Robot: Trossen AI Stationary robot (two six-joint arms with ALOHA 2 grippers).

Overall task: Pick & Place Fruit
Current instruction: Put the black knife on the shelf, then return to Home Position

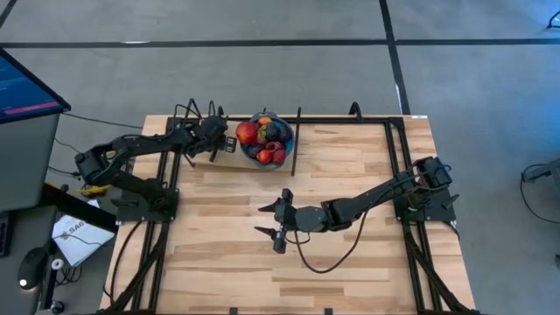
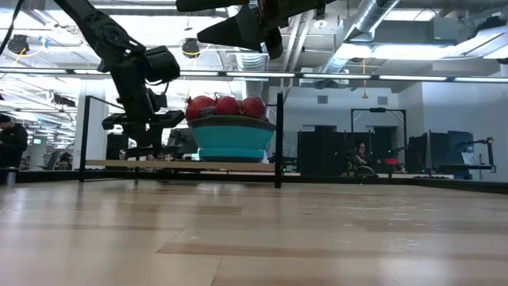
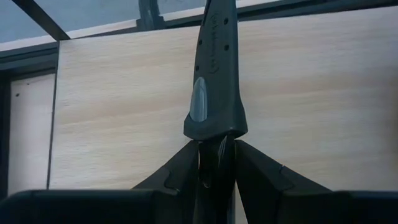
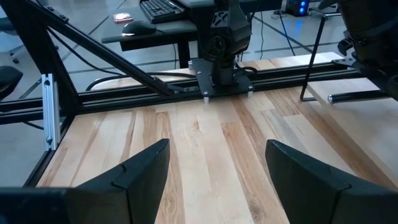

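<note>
At the far edge of the table, the fruit [image 1: 263,140] is piled in the blue bowl [image 1: 282,123]. Just left of it, the left gripper [image 1: 229,143] is clamped on the black-handled knife [image 3: 215,74], whose embossed logo is unreadable. Near mid-table, the right gripper [image 1: 268,220] hangs wide open, empty.

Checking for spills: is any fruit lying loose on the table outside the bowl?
No, the fruit all sits heaped inside the bowl.

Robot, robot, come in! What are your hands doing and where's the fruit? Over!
Left gripper shut on the knife, beside the bowl. Right gripper open, empty, mid-table. Fruit piled in bowl. Nothing in the way.
</note>
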